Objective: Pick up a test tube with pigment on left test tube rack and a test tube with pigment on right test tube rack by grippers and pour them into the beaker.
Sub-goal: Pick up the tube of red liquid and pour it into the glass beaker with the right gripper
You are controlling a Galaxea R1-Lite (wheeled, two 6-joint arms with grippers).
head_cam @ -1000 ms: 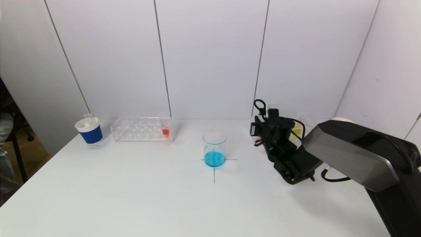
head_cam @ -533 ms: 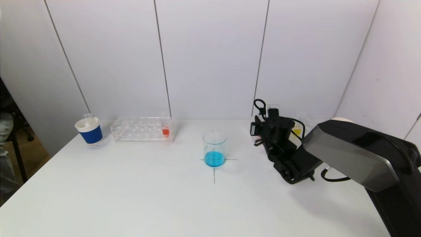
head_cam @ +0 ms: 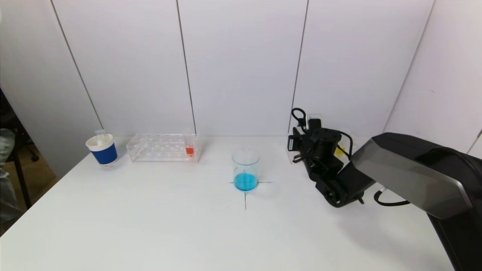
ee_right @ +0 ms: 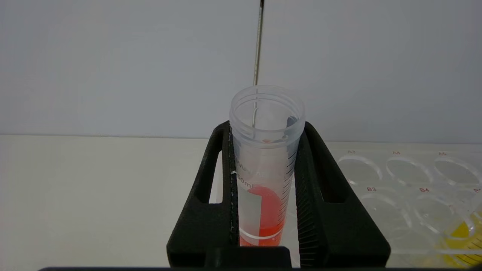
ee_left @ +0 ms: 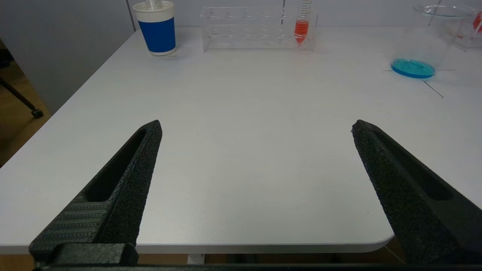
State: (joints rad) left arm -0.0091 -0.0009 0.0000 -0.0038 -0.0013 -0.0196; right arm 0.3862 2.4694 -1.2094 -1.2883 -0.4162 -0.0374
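The black right gripper [ee_right: 265,188] is closed tight around a clear plastic test tube with red-orange liquid [ee_right: 263,180]. Its two black fingers [ee_right: 320,195] press on both sides of the tube. The tube stands upright with its open top facing up, and the red liquid sits in its bottom part. In the head view, the right gripper [head_cam: 310,141] is at the back of the white table [head_cam: 150,218], on the right side, near the wall. Just beside the tube is the clear plastic right test tube rack [ee_right: 406,180] with round holes in its top. A tube with yellow liquid [ee_right: 461,233] stands in that rack. I cannot tell if the bottom of the red tube is inside the rack or above it.

Near the middle of the table stands the clear glass beaker with blue liquid [head_cam: 245,169] at its bottom. It sits on a thin black cross mark drawn on the table.

The black left gripper [ee_left: 256,128] is wide open and holds nothing. It hangs over the near edge of the table, well apart from everything else.

At the back on the left is the clear plastic left test tube rack [head_cam: 158,148]. One tube with orange-red liquid [head_cam: 189,148] stands at its right end. To the left of this rack stands a blue and white paper cup [head_cam: 101,149].
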